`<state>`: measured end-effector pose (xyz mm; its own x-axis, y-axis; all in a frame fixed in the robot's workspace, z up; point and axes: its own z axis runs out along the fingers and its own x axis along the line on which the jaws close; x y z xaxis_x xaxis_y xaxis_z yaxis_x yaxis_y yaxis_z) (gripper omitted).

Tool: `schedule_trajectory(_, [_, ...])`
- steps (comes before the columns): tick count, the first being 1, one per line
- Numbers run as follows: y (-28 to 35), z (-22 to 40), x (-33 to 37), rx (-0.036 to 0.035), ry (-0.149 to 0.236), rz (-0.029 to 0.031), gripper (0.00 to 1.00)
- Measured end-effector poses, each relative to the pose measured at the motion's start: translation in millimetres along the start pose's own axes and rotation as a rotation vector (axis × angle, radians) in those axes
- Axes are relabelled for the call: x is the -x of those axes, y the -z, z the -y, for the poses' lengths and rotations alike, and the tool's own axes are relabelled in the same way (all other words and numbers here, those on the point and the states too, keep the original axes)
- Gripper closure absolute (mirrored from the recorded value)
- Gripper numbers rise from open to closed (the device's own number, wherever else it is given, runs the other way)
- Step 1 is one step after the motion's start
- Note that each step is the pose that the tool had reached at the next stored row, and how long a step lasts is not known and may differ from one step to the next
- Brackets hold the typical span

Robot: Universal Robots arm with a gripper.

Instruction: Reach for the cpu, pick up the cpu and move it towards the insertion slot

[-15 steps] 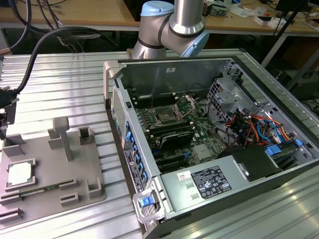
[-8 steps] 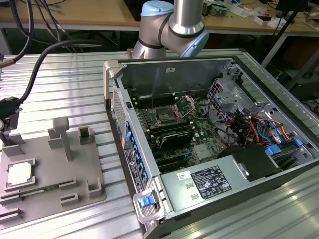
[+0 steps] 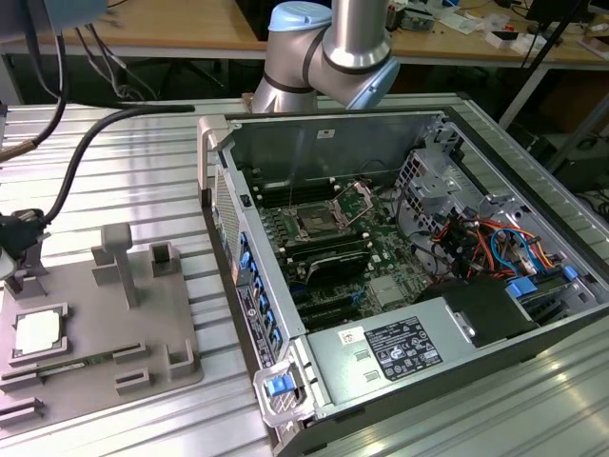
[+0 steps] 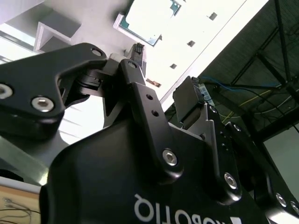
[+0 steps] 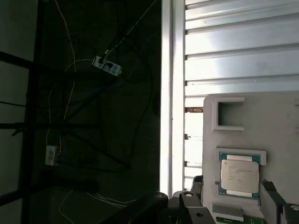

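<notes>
Gripper, jaws part open, poised near the cpu seated in its grey holder; a misaligned descent could jam the jaws against the holder.

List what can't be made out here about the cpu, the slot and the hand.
1. insertion slot, exterior view: too small to tell whether its frame is latched or open.
2. cpu, second wrist view: face washed out by glare, partly cut off by the picture edge.
3. hand, first wrist view: mostly cut off by the picture edge; its height above the cpu cannot be judged.
</notes>
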<state>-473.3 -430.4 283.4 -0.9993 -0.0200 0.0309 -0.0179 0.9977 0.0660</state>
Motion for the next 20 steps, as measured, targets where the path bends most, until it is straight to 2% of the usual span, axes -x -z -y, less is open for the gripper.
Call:
schedule_trajectory(2, [-3.8, 1.1, 0.2, 0.0003, 0.0, 0.0001, 0.44])
schedule_trajectory(3, [-5.0, 1.7, 0.2, 0.003, 0.0, 0.0, 0.38])
schedule_trajectory(4, [-6.4, 2.1, 0.2, 0.0119, 0.0, 0.0001, 0.38])
schedule_trajectory(6, [-8.3, 2.5, 0.0, 0.0146, 0.001, 0.0019, 0.38])
schedule_trajectory(12, [-18.3, 4.9, 0.7, 0.0134, 0.001, 0.0054, 0.38])
schedule_trajectory(14, [-22.3, 5.2, 2.4, 0.0014, 0.0, 0.0056, 0.38])
schedule_trajectory(15, [-23.4, 5.2, 3.0, -0.0002, -0.004, 0.0063, 0.38])
schedule_trajectory(16, [-24.4, 5.2, 3.2, -0.0002, -0.009, 0.0068, 0.38])
schedule_trajectory(20, [-35.1, 6.8, 4.2, 0.0001, -0.021, 0.0087, 0.38])
